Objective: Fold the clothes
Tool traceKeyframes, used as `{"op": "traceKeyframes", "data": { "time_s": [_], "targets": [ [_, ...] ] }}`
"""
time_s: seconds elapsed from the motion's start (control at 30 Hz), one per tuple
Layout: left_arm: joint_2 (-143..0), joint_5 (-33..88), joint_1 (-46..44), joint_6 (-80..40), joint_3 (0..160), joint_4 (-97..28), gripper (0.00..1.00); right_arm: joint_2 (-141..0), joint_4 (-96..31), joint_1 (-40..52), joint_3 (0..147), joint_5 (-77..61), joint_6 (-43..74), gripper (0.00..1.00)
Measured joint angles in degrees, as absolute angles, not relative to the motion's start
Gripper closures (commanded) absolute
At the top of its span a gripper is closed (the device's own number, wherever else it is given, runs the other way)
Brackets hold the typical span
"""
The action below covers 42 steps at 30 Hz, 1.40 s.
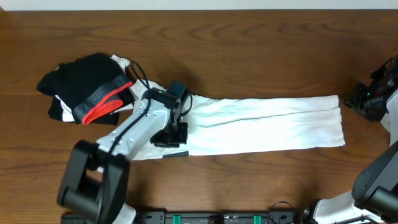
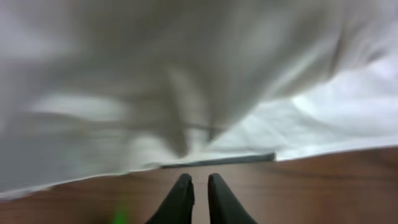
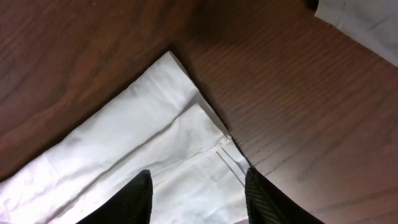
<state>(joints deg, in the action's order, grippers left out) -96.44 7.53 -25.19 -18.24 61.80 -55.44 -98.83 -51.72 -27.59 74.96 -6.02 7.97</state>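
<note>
— Lying where, the garment?
— White trousers (image 1: 267,124) are spread from centre to 3 o'clock.
— Jaws?
— Left gripper (image 2: 198,180): pressed together, nothing clamped. Right gripper (image 3: 199,177): held apart.

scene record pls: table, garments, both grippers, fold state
surface: wooden table
main garment: white garment, laid flat as a long strip across the table
other clothes: pile of black, red and white clothes, beside the strip's left end
left gripper: jaws nearly together, empty, low at the strip's left end
right gripper: jaws open, empty, by the strip's right-end corner
fold state: strip not yet folded along its length
</note>
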Motion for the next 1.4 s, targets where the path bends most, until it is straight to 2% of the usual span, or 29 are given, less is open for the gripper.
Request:
{"op": "traceKeyframes", "data": {
  "time_s": [0.03, 0.07, 0.2, 0.33, 0.37, 0.6, 0.97, 1.1, 1.13, 1.2, 1.3, 1.4],
  "targets": [
    [-94.9, 5.3, -25.2, -18.2, 62.1, -55.0, 0.83, -98.8, -51.7, -27.6, 75.0, -6.0, 8.0, 0.53],
    [-93.4, 3.0, -25.2, -18.2, 62.3, -54.5, 0.78, -98.8, -51.7, -27.6, 75.0, -6.0, 8.0, 0.53],
    [-89.5, -6.0, -24.8, -18.0, 63.2, -50.8, 0.78, -98.8, -51.7, -27.6, 75.0, -6.0, 8.0, 0.53],
    [-90.6, -10.1, -23.0, -17.6, 63.0, -47.8, 0.81, -98.8, -51.8, -27.6, 75.0, -6.0, 8.0, 0.54],
    [-91.0, -10.7, -22.5, -17.4, 62.7, -47.5, 0.86, -98.8, -51.9, -27.6, 75.0, -6.0, 8.0, 0.54],
    [-97.5, -9.1, -20.3, -16.7, 59.9, -52.5, 0.89, -98.8, -52.0, -27.6, 75.0, -6.0, 8.0, 0.54],
    [-97.9, -5.3, -20.4, -16.5, 59.6, -62.9, 0.92, -98.8, -51.8, -27.6, 75.0, -6.0, 8.0, 0.54],
    [-95.9, -5.0, -20.4, -16.3, 60.4, -62.7, 0.83, -98.8, -51.8, -27.6, 75.0, -6.0, 8.0, 0.52],
    [-94.8, -4.9, -20.3, -16.4, 61.0, -62.0, 0.73, -98.8, -51.7, -27.6, 75.0, -6.0, 8.0, 0.5],
    [-92.4, -4.8, -20.3, -16.1, 62.0, -58.7, 0.62, -98.8, -51.1, -27.6, 75.0, -6.0, 8.1, 0.41],
    [-89.0, -4.7, -20.3, -16.4, 63.3, -53.8, 0.59, -99.2, -49.4, -27.7, 75.0, -6.1, 7.1, 0.32],
    [-87.9, -4.7, -20.4, -16.5, 63.7, -52.0, 0.59, -101.1, -48.4, -28.3, 75.0, -7.5, 4.4, 0.31]
  ]
}}
